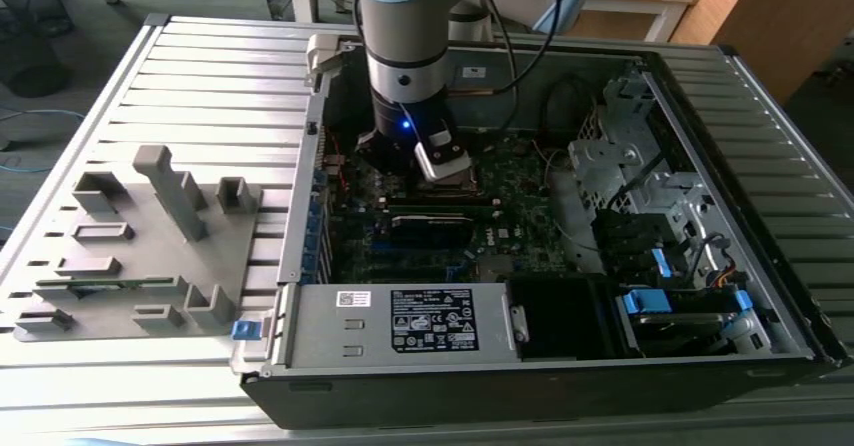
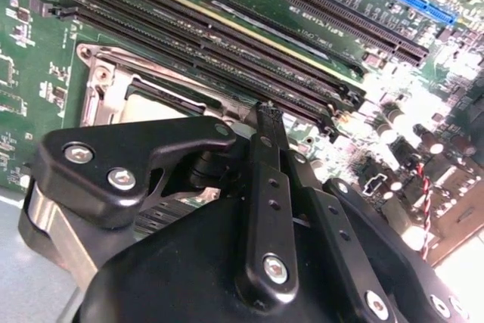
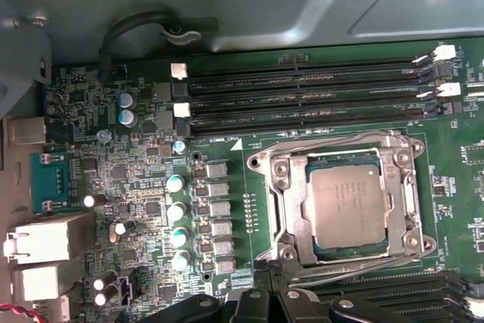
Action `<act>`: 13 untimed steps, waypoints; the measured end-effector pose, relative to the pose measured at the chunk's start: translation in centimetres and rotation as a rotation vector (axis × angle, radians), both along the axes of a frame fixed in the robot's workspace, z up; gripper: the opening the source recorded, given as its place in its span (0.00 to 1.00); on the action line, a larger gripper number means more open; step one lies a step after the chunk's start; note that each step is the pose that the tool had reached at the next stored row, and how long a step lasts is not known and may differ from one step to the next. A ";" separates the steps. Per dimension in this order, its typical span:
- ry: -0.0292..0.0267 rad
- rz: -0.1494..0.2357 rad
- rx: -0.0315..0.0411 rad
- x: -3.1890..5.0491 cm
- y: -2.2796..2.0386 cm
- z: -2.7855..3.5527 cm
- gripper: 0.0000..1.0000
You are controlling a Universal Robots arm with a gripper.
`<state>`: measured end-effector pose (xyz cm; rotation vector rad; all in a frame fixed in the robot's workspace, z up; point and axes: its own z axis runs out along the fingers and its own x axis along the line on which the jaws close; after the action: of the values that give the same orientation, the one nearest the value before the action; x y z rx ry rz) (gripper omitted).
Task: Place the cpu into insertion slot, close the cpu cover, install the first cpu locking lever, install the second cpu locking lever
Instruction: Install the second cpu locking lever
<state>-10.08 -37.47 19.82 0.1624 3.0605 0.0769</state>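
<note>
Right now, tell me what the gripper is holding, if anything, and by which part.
Nothing that shows. In the second wrist view the gripper has jaws together, nothing between them; in the first wrist view the cpu lies in the insertion slot.

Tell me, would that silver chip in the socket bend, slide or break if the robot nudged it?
The cpu looks like a flat metal-faced square, so it is probably stiff rather than floppy. Its smooth face may be slippery to grip. It sits low inside the cover, so a sideways nudge would likely not shift it. The board around it carries many small parts, probably fragile.
</note>
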 end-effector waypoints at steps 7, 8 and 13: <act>0.0000 0.000 0.0020 -0.18 0.00 0.00 0.10; 0.0002 0.000 0.0017 -0.18 -0.01 0.06 0.10; -0.0002 0.000 0.0020 -0.18 0.00 1.01 0.10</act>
<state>-10.26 -37.46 20.83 0.1625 3.0603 0.0799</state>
